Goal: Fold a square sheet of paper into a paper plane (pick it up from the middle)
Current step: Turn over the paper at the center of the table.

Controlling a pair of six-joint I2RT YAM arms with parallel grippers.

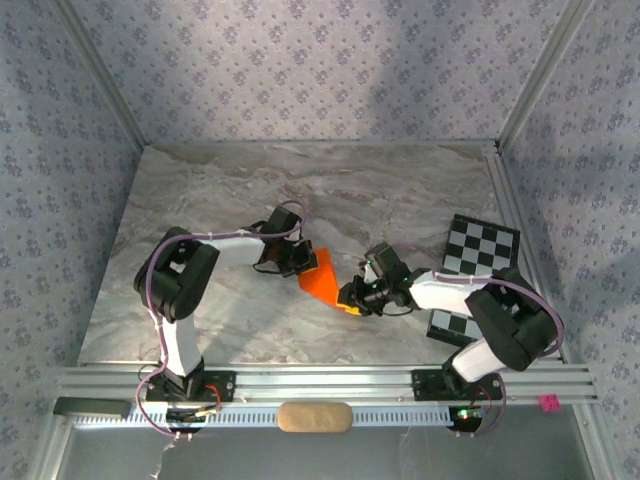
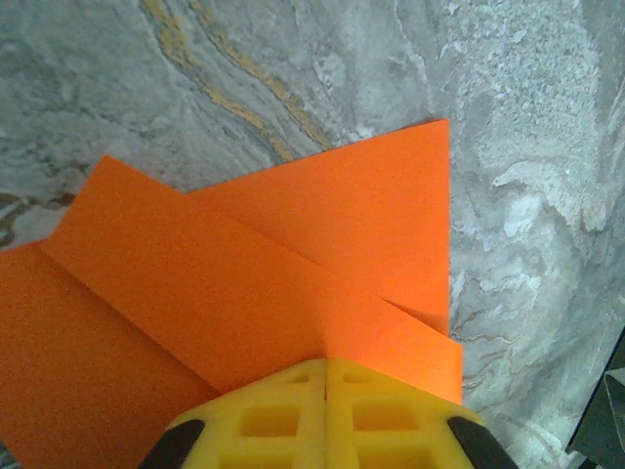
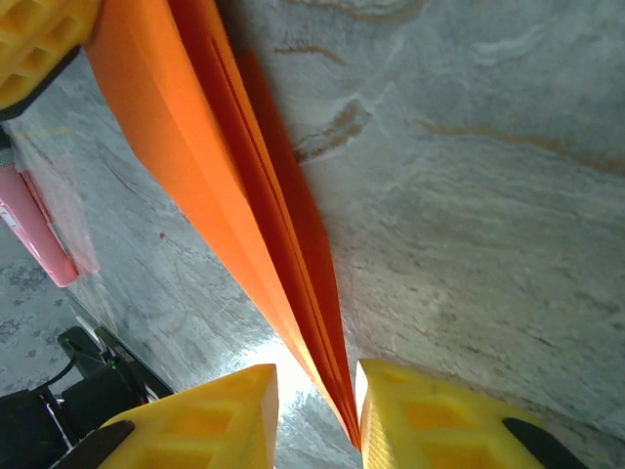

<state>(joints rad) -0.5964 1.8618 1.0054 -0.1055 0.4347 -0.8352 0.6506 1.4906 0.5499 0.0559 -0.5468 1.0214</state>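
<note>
My left claw (image 2: 325, 363) is clenched on the folded orange sheet (image 1: 322, 280) near the middle of the grey marble-look table (image 1: 400, 200), with flowery wallpaper (image 1: 300, 60) all round. My right claw (image 3: 317, 376) stands parted astride the sheet's tip. A checkerboard card (image 1: 482, 247) lies by the table's right edge.

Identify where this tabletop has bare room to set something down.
Free: the far strip of the table along the back wall. Crowded: centre, where left gripper and right gripper meet the folded orange paper; also around the checkerboard card.
</note>
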